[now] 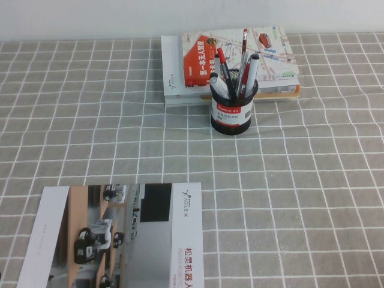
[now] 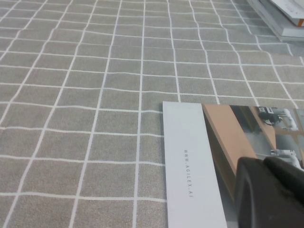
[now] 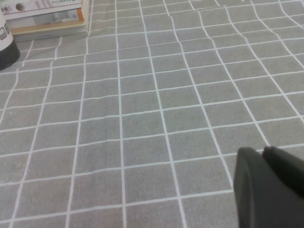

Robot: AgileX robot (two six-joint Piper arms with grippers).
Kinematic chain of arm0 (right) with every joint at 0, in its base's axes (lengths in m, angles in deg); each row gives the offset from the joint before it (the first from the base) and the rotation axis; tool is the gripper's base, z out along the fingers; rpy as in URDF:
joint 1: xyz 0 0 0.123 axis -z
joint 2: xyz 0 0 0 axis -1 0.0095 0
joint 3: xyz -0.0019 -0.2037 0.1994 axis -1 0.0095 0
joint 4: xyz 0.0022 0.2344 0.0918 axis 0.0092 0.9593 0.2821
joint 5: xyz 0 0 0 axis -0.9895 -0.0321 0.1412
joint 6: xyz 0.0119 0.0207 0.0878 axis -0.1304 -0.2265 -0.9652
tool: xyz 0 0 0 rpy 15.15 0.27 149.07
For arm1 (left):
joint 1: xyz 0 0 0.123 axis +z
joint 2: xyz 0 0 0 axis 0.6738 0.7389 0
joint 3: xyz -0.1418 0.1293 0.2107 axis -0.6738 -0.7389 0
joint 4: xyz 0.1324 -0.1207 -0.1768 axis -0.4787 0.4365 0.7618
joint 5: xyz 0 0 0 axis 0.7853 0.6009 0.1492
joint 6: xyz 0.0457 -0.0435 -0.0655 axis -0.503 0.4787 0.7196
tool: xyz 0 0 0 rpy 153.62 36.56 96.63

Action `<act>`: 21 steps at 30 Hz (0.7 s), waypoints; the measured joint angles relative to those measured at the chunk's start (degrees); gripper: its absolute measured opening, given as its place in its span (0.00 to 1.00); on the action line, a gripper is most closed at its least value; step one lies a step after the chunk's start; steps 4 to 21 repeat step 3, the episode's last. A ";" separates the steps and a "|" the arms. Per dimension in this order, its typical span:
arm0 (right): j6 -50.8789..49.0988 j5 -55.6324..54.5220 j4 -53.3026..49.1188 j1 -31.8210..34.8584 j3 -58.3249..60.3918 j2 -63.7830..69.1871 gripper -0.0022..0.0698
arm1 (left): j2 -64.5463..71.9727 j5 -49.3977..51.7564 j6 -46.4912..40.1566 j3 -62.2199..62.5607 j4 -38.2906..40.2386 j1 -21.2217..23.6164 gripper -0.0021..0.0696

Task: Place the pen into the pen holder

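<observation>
The pen holder, a black mesh cup with a red-and-white label, stands upright in front of a stack of books. The pen, black barrel with its red cap up, stands inside the holder among other pens. The holder's edge also shows in the right wrist view. Neither arm shows in the high view. My left gripper is shut and empty, low over a brochure. My right gripper is shut and empty, low over the bare cloth, well away from the holder.
White-grey markers and a thin red pen share the holder. A stack of books lies behind it. A brochure lies at the front left, also in the left wrist view. A grey checked cloth covers the table.
</observation>
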 joint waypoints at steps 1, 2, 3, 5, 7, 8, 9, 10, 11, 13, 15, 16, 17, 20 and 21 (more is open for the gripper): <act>0.00 0.00 0.00 0.00 0.00 0.00 0.01 | 0.00 0.00 0.00 0.00 0.00 0.00 0.02; 0.00 0.00 0.00 0.00 0.00 0.00 0.01 | 0.00 0.00 0.00 0.00 0.00 0.00 0.02; 0.00 0.00 0.00 0.00 0.00 0.00 0.01 | 0.00 0.00 0.00 0.00 0.00 0.00 0.02; 0.00 0.00 0.00 0.00 0.00 0.00 0.01 | 0.00 0.00 0.00 0.00 0.00 0.00 0.02; 0.00 0.00 0.00 0.00 0.00 0.00 0.01 | 0.00 0.00 0.00 0.00 0.00 0.00 0.02; 0.00 0.00 0.00 0.00 0.00 0.00 0.01 | 0.00 0.00 0.00 0.00 0.00 0.00 0.02; 0.00 0.00 0.00 0.00 0.00 0.00 0.01 | 0.00 0.00 0.00 0.00 0.00 0.00 0.02; 0.00 0.00 0.00 0.00 0.00 0.00 0.01 | 0.00 0.00 0.00 0.00 0.00 0.00 0.02; 0.00 0.00 0.00 0.00 0.00 0.00 0.01 | 0.00 0.00 0.00 0.00 0.00 0.00 0.02; 0.00 0.00 0.00 0.00 0.00 0.00 0.01 | 0.00 0.00 0.00 0.00 0.00 0.00 0.02; 0.00 0.00 0.00 0.00 0.00 0.00 0.01 | 0.00 0.00 0.00 0.00 0.00 0.00 0.02; 0.00 0.00 0.00 0.00 0.00 0.00 0.01 | 0.00 0.00 0.00 0.00 0.00 0.00 0.02; 0.00 0.00 0.00 0.00 0.00 0.00 0.01 | 0.00 0.00 0.00 0.00 0.00 0.00 0.02; 0.00 0.00 0.00 0.00 0.00 0.00 0.01 | 0.00 0.00 0.00 0.00 0.00 0.00 0.02; 0.00 0.00 0.00 0.00 0.00 0.00 0.01 | 0.00 0.00 0.00 0.00 0.00 0.00 0.02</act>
